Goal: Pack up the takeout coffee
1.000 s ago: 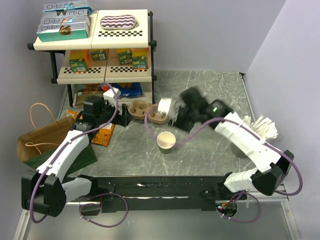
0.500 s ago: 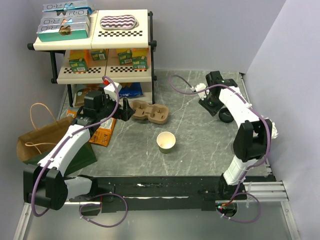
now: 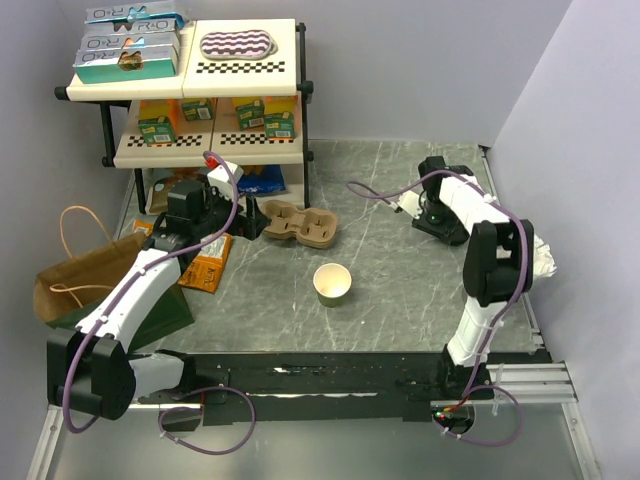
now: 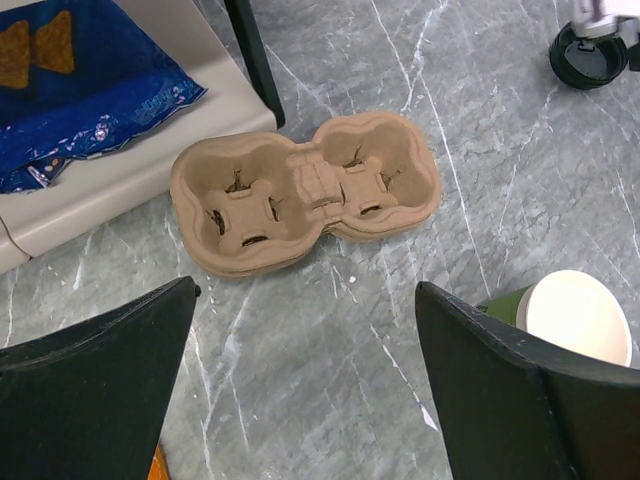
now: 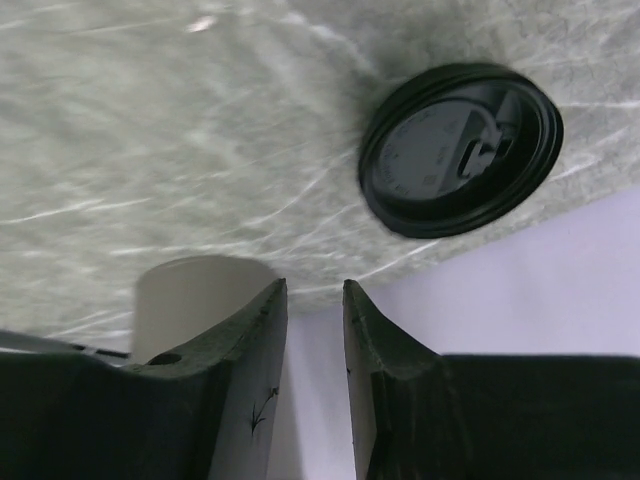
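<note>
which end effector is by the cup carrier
The left end effector, jaws wide open just short of the brown cup carrier; the right end effector is off by the black lid.

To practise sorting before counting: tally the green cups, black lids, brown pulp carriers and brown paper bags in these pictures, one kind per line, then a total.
Green cup: 1
Black lid: 1
Brown pulp carrier: 1
Brown paper bag: 1
Total: 4
</note>
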Tool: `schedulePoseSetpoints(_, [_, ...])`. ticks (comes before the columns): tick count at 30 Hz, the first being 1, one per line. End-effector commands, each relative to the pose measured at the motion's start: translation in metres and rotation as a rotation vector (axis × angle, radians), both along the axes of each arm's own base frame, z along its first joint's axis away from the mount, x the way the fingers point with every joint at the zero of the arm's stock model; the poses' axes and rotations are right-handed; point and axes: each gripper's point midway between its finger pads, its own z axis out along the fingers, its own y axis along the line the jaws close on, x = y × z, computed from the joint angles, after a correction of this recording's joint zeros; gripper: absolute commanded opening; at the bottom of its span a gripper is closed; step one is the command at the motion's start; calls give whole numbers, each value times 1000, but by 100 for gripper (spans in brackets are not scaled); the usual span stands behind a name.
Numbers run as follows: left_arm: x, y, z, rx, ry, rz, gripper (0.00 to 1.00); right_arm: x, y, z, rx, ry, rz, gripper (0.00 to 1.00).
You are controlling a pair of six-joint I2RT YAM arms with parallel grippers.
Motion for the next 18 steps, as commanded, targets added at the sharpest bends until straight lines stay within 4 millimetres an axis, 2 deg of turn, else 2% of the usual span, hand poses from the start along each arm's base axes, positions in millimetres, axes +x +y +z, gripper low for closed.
schedulePoseSetpoints(1, [5, -6, 13, -35, -36, -16, 97, 14, -20, 3, -86, 17, 49, 36])
schedulePoseSetpoints(5, [7, -7, 14, -34, -35, -15, 97, 9, -30, -8, -127, 35, 87, 36])
schedulePoseSetpoints(10, [8, -9, 14, -43, -29, -19, 97, 13, -40, -12, -151, 35, 81, 35])
schedulePoseSetpoints(18, [8, -9, 13, -48, -21, -17, 97, 20, -46, -21, -167, 44, 98, 33])
